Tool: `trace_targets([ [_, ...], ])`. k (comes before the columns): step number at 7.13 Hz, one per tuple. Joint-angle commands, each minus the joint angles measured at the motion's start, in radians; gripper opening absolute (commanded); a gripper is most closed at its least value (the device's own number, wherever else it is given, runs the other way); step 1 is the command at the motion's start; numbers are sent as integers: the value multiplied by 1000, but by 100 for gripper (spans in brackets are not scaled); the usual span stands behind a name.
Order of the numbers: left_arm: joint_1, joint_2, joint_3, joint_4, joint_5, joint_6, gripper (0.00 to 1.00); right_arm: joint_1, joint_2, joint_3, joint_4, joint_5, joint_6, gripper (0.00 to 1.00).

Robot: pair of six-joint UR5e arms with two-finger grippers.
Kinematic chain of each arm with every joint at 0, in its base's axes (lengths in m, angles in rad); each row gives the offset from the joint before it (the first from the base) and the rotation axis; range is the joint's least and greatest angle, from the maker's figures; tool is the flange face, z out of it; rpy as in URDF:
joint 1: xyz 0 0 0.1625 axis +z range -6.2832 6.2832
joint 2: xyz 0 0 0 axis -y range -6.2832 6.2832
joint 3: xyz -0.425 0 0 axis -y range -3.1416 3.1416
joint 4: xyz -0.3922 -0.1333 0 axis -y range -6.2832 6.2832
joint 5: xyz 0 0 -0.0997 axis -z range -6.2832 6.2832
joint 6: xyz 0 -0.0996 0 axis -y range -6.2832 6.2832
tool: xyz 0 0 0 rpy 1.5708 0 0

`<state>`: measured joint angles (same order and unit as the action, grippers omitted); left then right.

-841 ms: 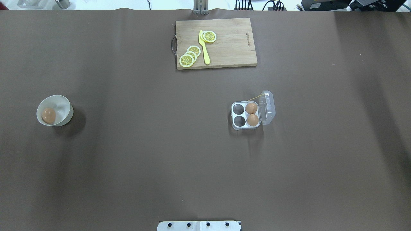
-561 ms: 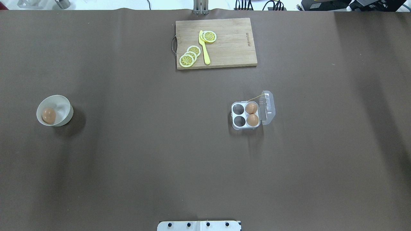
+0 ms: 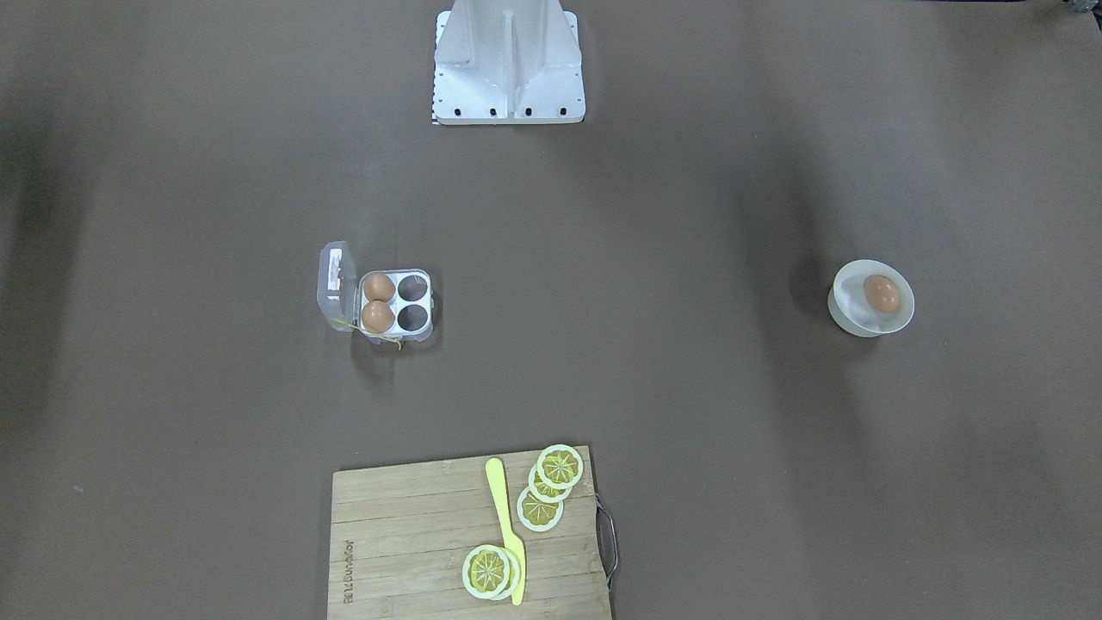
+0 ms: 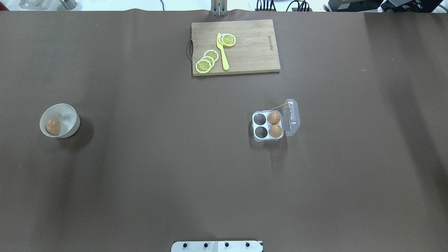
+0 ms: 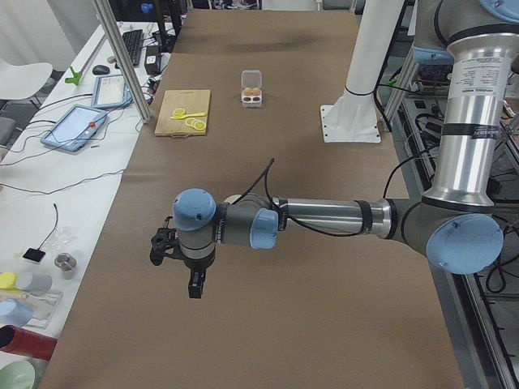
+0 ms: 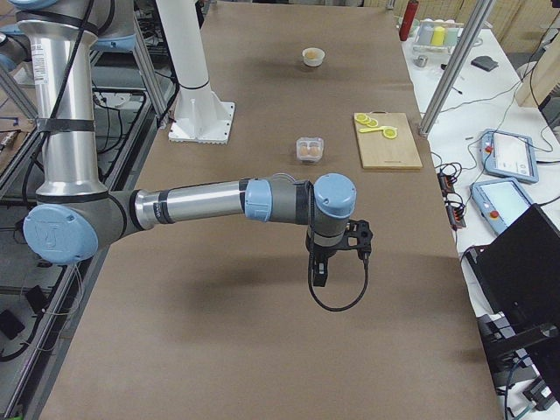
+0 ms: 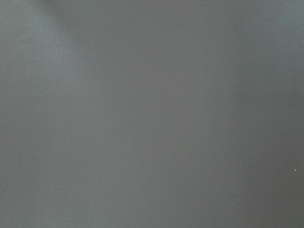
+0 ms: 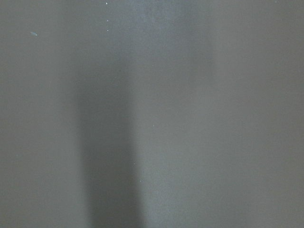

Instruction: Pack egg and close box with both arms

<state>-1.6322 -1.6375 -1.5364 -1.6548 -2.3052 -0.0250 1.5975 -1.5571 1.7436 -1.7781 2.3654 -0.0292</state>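
Observation:
One brown egg (image 4: 53, 126) lies in a white round bowl (image 4: 71, 115) at the table's left; it also shows in the front-facing view (image 3: 882, 294). The clear box (image 4: 267, 139) stands right of centre with its lid (image 4: 291, 117) open to the right. Two eggs (image 4: 273, 118) fill its right-hand cells; the two left-hand cells are empty. My left gripper (image 5: 195, 288) hangs above the table's left end, and my right gripper (image 6: 319, 276) above its right end. Both show only in the side views, so I cannot tell whether they are open or shut. Both wrist views show only bare brown table.
A wooden cutting board (image 4: 241, 49) with lemon slices and a yellow knife lies at the far middle edge. The white robot base (image 4: 217, 246) is at the near middle edge. Operator desks with tablets flank the table in the side views.

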Motion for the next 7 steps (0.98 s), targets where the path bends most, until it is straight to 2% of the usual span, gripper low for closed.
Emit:
trace_targets([
  [1,2,1,2,1,1,0,98,1,0,4,-3,0,0,100],
  [7,11,-2,-4,3,0,-9,98,1,5,10,-7,8,2,100],
])
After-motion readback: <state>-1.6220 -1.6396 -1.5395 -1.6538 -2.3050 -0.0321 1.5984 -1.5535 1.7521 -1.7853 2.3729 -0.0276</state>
